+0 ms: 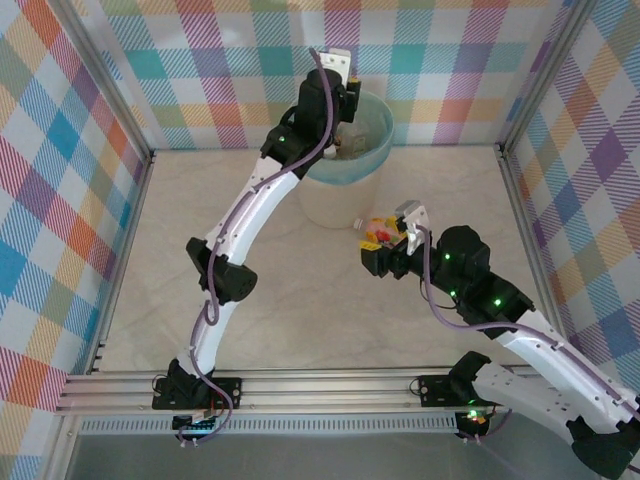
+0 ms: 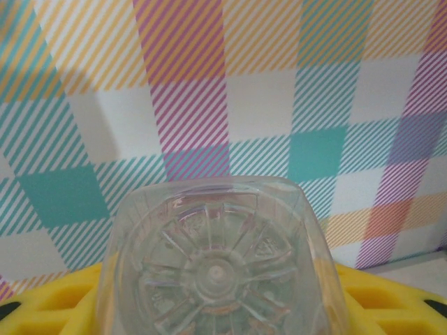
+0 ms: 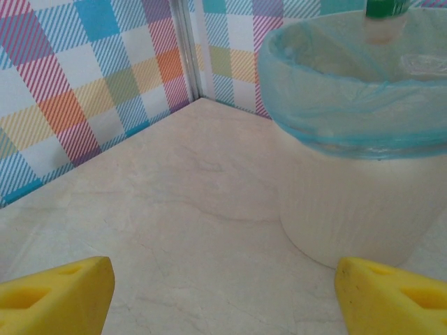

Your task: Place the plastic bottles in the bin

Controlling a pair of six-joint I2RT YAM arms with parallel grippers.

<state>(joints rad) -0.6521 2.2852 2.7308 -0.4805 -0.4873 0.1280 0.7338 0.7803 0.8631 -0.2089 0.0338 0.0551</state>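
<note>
A clear bottle (image 2: 216,265) is grasped between the yellow fingers (image 2: 49,303) of the left pincer (image 2: 216,317), with its ribbed bottom turned back toward the wrist, and the bin (image 1: 345,195) is found directly below this pincer. The right pincer (image 3: 223,293) is released, its fingers spread wide with the table (image 3: 174,209) seen between them, and the bin is placed near, ahead of it and to its right. A small bottle (image 1: 372,231) with an orange and red label is seen from above just at this pincer's fingers, but whether it is touched cannot be told.
</note>
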